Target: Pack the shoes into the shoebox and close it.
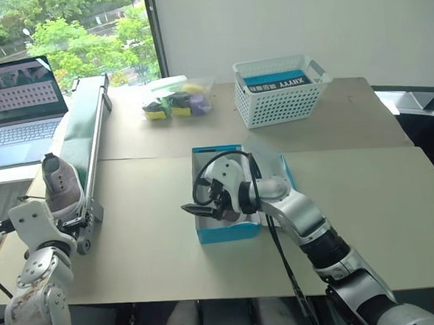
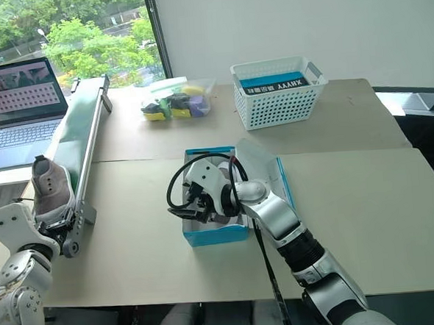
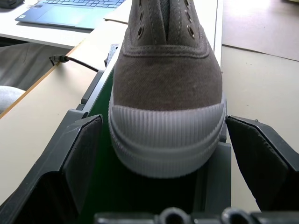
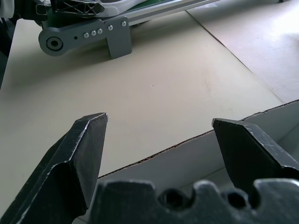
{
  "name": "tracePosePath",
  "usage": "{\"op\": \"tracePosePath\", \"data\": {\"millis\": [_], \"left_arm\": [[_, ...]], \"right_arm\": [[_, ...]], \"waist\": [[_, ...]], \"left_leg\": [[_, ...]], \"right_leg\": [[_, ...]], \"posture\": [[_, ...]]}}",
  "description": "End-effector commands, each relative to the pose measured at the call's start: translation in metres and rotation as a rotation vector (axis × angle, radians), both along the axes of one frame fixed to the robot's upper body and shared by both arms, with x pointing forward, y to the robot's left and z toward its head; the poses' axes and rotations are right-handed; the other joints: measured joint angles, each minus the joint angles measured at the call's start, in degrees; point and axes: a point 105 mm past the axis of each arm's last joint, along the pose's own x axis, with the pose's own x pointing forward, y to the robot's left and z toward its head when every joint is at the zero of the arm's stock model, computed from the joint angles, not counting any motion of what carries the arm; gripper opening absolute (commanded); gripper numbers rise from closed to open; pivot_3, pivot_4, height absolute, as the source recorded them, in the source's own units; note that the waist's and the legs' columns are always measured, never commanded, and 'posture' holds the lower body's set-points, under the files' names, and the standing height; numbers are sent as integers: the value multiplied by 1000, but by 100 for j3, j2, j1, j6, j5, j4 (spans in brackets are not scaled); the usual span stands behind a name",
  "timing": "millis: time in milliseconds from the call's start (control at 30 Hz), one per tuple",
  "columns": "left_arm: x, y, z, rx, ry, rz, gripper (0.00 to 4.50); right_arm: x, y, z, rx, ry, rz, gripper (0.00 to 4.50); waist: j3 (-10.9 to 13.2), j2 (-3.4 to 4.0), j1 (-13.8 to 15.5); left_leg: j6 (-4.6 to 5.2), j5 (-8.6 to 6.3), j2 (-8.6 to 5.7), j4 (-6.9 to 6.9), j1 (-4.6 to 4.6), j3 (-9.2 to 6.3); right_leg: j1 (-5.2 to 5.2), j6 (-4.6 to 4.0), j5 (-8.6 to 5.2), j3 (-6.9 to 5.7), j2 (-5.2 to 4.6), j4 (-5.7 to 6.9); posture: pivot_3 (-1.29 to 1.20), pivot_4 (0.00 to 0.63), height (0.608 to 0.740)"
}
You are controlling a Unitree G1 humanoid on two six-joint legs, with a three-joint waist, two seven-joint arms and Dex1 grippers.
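A greyish-taupe shoe (image 1: pixel 60 185) with a white sole stands on the near end of a green conveyor, toe towards me. My left gripper (image 3: pixel 163 122) is open, and its fingers (image 3: pixel 84 149) flank the toe (image 3: pixel 168 79) closely on both sides. The blue shoebox (image 1: pixel 228 232) sits at the table's middle, its lid (image 1: pixel 280 170) folded open to the right. My right gripper (image 1: pixel 198 208) hovers open over the box's left wall (image 4: pixel 187 154), pointing left, with nothing between its fingers. The hand hides most of the box's inside.
The long conveyor (image 1: pixel 90 133) runs along the table's left side, with a laptop (image 1: pixel 18 108) beyond it. At the back stand a white lattice basket (image 1: pixel 279 92) and a clear bag of coloured items (image 1: pixel 176 100). Bare tabletop lies between conveyor and box.
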Motion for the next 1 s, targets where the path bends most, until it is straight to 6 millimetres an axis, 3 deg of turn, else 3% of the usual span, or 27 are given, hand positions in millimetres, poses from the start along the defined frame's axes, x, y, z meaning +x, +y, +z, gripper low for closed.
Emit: {"op": "tracePosePath", "data": {"millis": [33,333,533,700,1000], "left_arm": [[-1,2,6,-17,-34,18,4246],[2,5,17,-43,-85,27,1936],[10,-9,44,-11,-218,-2,1936],[13,-15,40,-33,-215,-9,1936],[9,-10,31,-46,-176,3,1936]], "right_arm": [[0,-1,14,30,-34,-3,4417],[2,-1,16,36,-37,-10,4500],[5,-1,18,47,-35,-23,4500],[6,-1,19,51,-36,-27,4500],[8,-2,19,52,-34,-36,4500]], "waist": [[0,0,1],[-1,-1,31],[-2,-4,40],[-4,-6,88],[-4,-6,95]], "left_leg": [[0,0,0,0,1,0],[-1,1,0,0,18,0],[-1,1,0,-1,15,0],[-2,1,-1,0,13,0],[-2,1,0,0,14,1]], "right_leg": [[0,0,0,0,0,1],[12,-1,0,0,0,5],[9,-1,0,0,0,5],[10,-1,1,0,0,3],[10,-1,1,0,0,5]], "posture": [[0,150,733],[0,150,733],[0,150,733],[0,150,733],[0,150,733]]}}
